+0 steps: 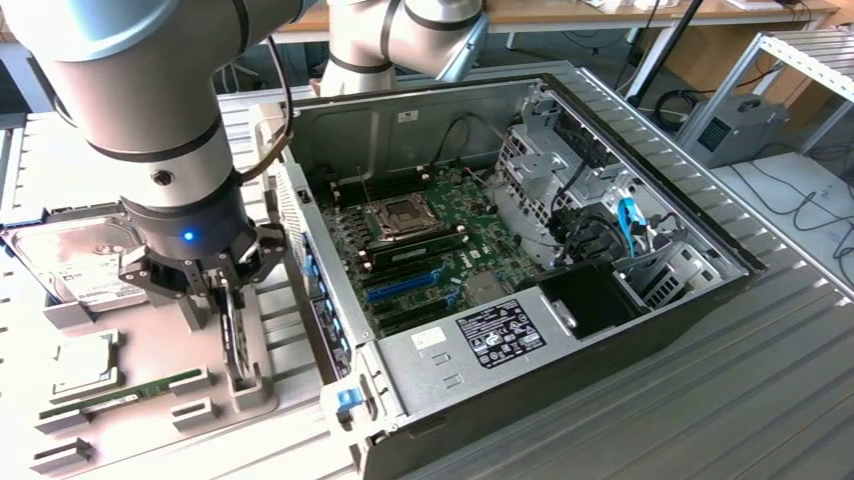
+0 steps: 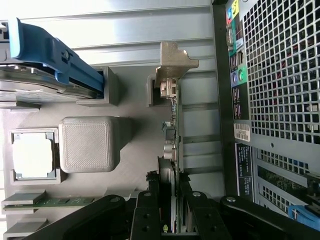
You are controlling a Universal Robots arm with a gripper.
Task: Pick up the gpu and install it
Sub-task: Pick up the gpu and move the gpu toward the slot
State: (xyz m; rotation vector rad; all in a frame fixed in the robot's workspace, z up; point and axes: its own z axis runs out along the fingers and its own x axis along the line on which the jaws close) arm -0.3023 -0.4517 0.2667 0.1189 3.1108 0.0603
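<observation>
The gpu (image 1: 238,338) stands on edge in a grey holder (image 1: 250,385) on the table, at the exterior view's left of the open computer case (image 1: 534,200). In the wrist view the gpu (image 2: 172,125) shows as a thin edge running from its silver bracket (image 2: 173,61) down between the black fingers (image 2: 150,212). My gripper (image 1: 224,305) (image 2: 172,217) comes down over the card from above, with a finger pressed against each face. The card still rests in its holder. Inside the case the motherboard's blue slot (image 1: 400,288) lies bare.
A silver hard drive (image 1: 80,265) (image 2: 50,55) with a blue caddy lies behind the gripper. A processor (image 1: 83,365) (image 2: 32,155) and a green memory stick (image 1: 127,392) (image 2: 55,201) sit in the same fixture. The case's perforated rear wall (image 2: 280,100) stands close beside the card.
</observation>
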